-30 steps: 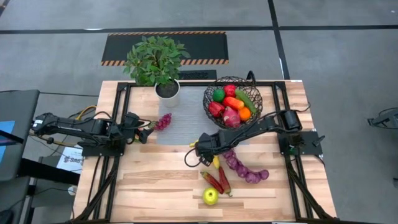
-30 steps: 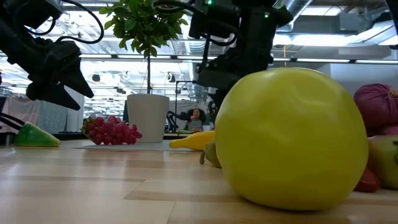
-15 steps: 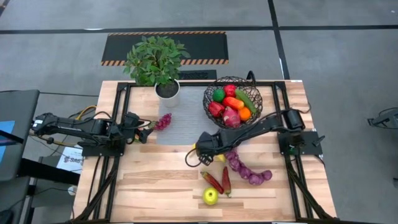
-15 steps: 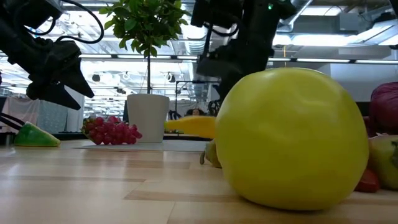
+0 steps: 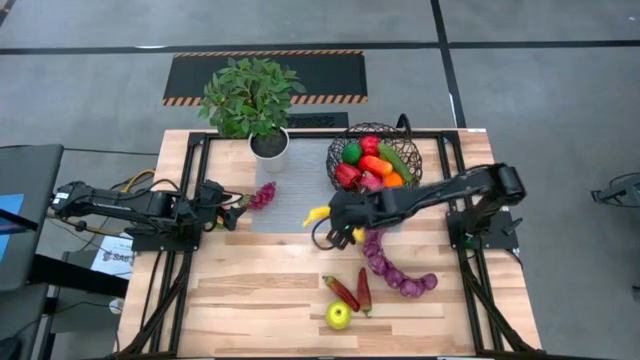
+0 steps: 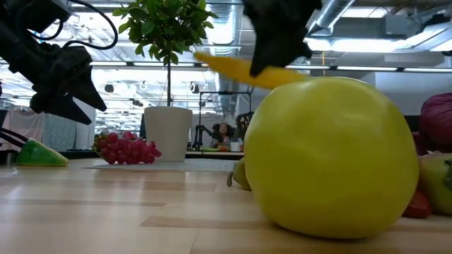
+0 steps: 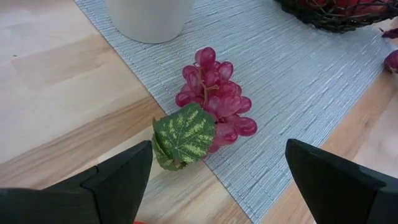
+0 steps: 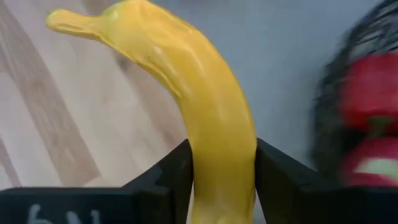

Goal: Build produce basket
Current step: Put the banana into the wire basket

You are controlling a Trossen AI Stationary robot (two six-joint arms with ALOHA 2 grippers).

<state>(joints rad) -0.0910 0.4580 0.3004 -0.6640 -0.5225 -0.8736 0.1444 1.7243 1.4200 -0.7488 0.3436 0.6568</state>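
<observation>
My right gripper [image 5: 338, 220] is shut on a yellow banana [image 8: 205, 106] and holds it above the table, just left of the dark wire basket [image 5: 338, 148]. The basket holds red, green and orange produce. In the low view the banana [image 6: 240, 69] hangs high above the tabletop. My left gripper [image 7: 227, 186] is open at the table's left, its fingers on either side of a red grape bunch [image 7: 214, 102] with a green leaf, without touching it. The bunch lies on the grey mat [image 7: 298, 74]. My right gripper pinches the banana's two sides [image 8: 221, 165] between its two fingers [image 8: 168, 177]. The fingers slant down from the table's right side. The banana is lifted clear of the table, and its long curved end with the stem [image 8: 68, 22] sticks out beyond the fingertips.
A purple string of produce [image 5: 395, 265], two red chillies [image 5: 352, 291] and a yellow-green apple [image 5: 339, 316] lie on the near half of the table. A potted plant [image 5: 252, 100] in a white pot stands at the far edge, left of the basket.
My right gripper has taken the banana off the table. It has risen and gone a little toward the far edge and the basket. The banana, which lay on the wood a second ago, now hangs clear above it.
</observation>
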